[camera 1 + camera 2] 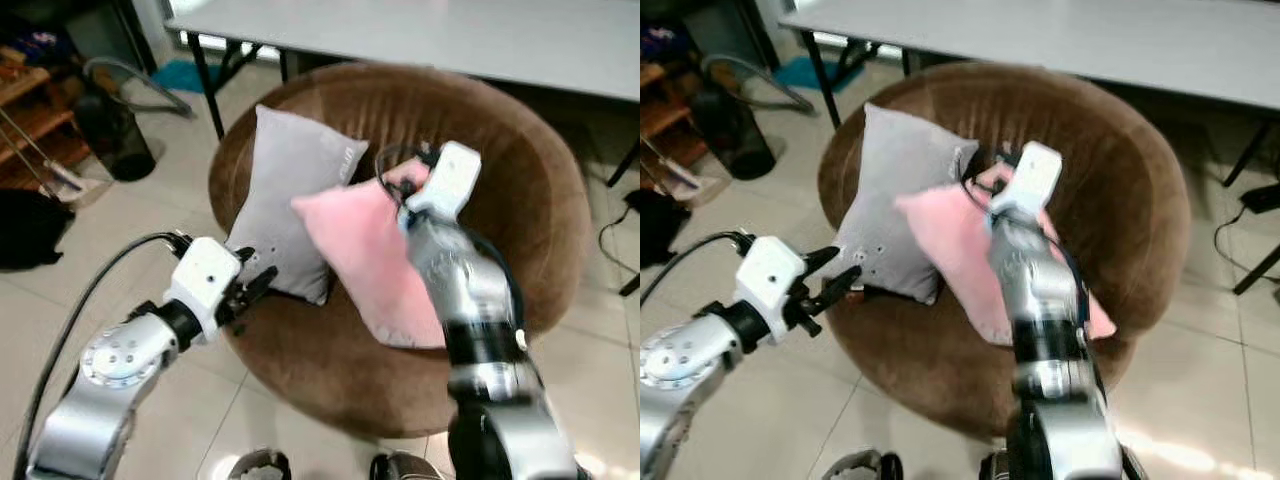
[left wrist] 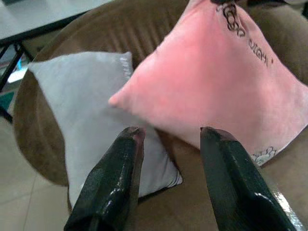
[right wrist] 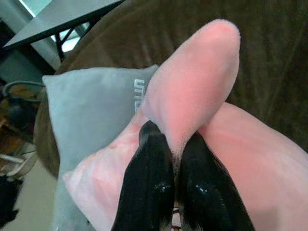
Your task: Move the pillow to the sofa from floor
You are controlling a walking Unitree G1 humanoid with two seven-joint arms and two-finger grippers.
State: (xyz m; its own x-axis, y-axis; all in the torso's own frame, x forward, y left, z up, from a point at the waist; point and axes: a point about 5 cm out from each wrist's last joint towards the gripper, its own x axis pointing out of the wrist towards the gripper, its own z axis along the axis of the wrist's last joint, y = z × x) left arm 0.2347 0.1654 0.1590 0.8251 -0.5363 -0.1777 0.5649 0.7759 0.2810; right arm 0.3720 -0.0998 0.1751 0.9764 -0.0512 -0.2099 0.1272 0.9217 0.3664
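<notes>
Right hand [image 3: 175, 144] pinched on the pink pillow's [image 1: 365, 255] corner above the brown sofa [image 1: 520, 200]; left hand [image 2: 168, 139] released.

Head cameras look forward and down on the brown sofa [image 1: 520, 200]; both wrist cameras view its pillows close up.

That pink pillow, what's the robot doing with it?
The robot's right gripper is pinching a corner of the pink pillow and holding it over the round brown sofa. The pillow leans against a grey pillow already propped on the seat. The left gripper hovers open near the front edge of the sofa, holding nothing. A grey table stands behind.
</notes>
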